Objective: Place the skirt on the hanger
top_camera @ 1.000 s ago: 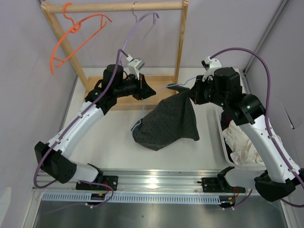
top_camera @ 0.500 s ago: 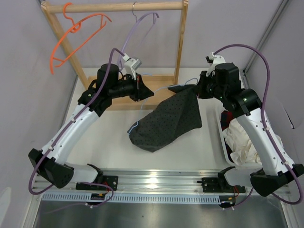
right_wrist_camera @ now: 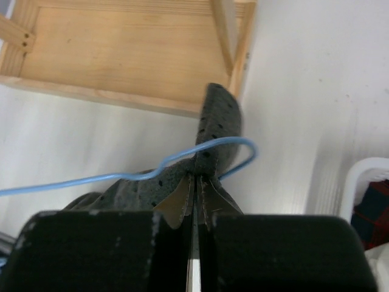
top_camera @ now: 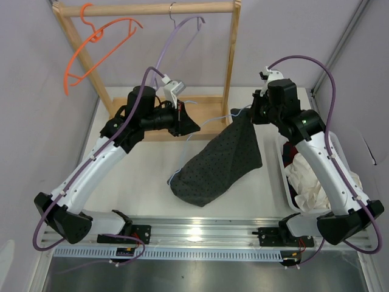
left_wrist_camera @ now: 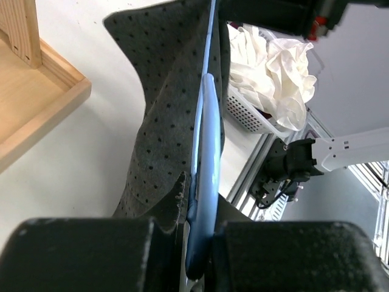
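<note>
Top external, skirt point(top_camera: 222, 161), blue hanger point(top_camera: 213, 119), white basket point(top_camera: 287, 188) beside, wooden rack point(top_camera: 230, 55) behind

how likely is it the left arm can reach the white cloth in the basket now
Probably not: the left gripper is shut on the hanger, and the skirt and right arm lie between it and the basket.

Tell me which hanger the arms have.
The blue hanger, clamped in the left jaws and running into the skirt; the orange and purple ones hang on the rail.
</note>
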